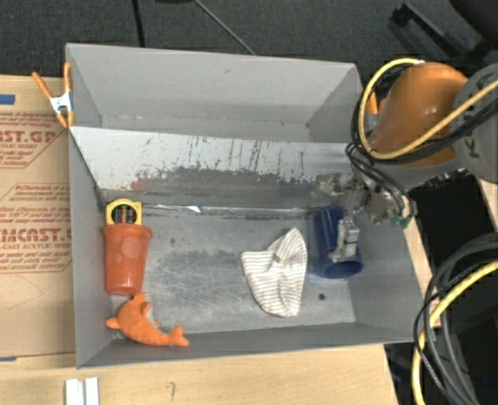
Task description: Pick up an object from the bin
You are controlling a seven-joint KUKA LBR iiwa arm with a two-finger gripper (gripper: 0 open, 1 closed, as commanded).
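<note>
Gripper (349,240) sits low at the right end of the bin (215,91), right on a blue cup (327,230) that lies near the right wall, about mid-depth. Its metal tip is against the cup's right side, near the rim end that points to the front of the bin. Whether the tool is apart, together or clamped on the cup: cannot tell, since its own body and the cup overlap there. The arm's orange cover (414,108) with yellow cables hangs over the bin's right rim above it. Closest neighbour is a white striped cloth (278,272), crumpled, just left of the blue cup; its upper right corner comes up to the cup's side, and contact is unclear. The other things are well apart, all along the left wall: a yellow round-faced item (122,213) at the back of that group, an orange cup (125,256) just in front of it and touching or nearly so, and an orange fish-shaped toy (143,327) at the front left corner, just below the orange cup. Count: one blue cup, one cloth, one orange cup, one yellow item, one orange toy, so five loose things, each lying singly on the floor.
</note>
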